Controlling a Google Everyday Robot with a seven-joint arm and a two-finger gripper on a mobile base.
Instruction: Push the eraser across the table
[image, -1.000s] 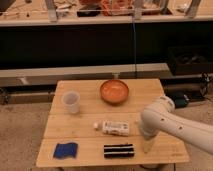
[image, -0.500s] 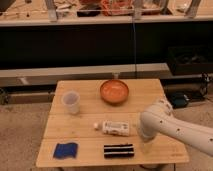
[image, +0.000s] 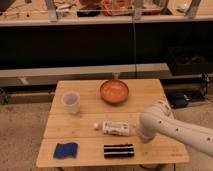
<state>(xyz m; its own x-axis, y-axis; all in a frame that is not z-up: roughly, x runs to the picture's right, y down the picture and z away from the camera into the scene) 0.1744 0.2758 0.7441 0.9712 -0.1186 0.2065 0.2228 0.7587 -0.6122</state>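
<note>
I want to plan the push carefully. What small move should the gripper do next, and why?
Probably lower the gripper to the right end of the eraser. It hangs by the right end of the white bottle, behind and right of the eraser and apart from it. The eraser lies near the front edge of the table.

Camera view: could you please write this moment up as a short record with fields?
eraser: flat on the table, near its front edge, untouched
gripper: over the table, by the white bottle's right end, behind the eraser
other items: blue pad front left; clear cup back left; orange bowl back centre
</note>
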